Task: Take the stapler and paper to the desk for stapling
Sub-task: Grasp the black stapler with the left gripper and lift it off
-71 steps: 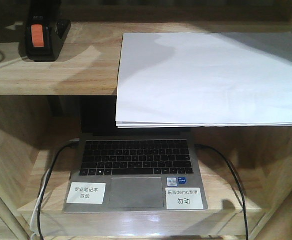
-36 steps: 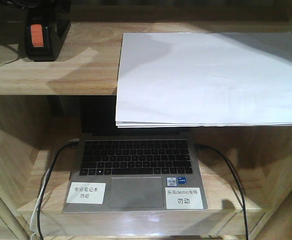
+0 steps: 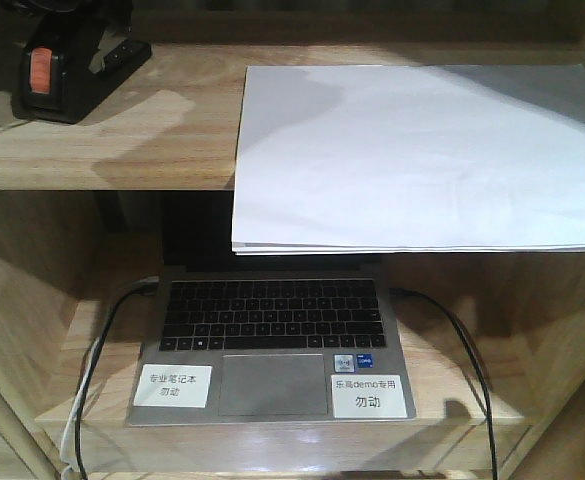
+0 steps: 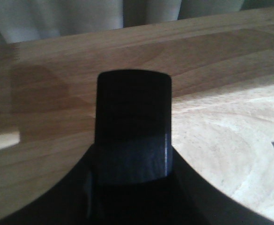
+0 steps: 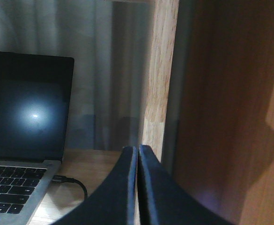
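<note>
The stapler (image 3: 54, 92) held at the left end of the upper shelf (image 3: 172, 140).
The left gripper (image 4: 132, 159) clamps it; the paper (image 3: 422, 150) overhangs that shelf's front edge; the right gripper (image 5: 137, 157), fingers pressed together, is beside the laptop (image 3: 272, 340).

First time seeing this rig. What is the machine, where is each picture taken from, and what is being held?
This is a two-armed robot on a mobile base; each arm ends in a two-fingered gripper. The front camera looks at a wooden shelf: a black stapler and white paper on the upper level, an open laptop on the lower. The left wrist camera looks past the left gripper, which appears closed on the stapler. The right wrist camera shows the right gripper, shut and empty, between the laptop and a shelf post.
</note>
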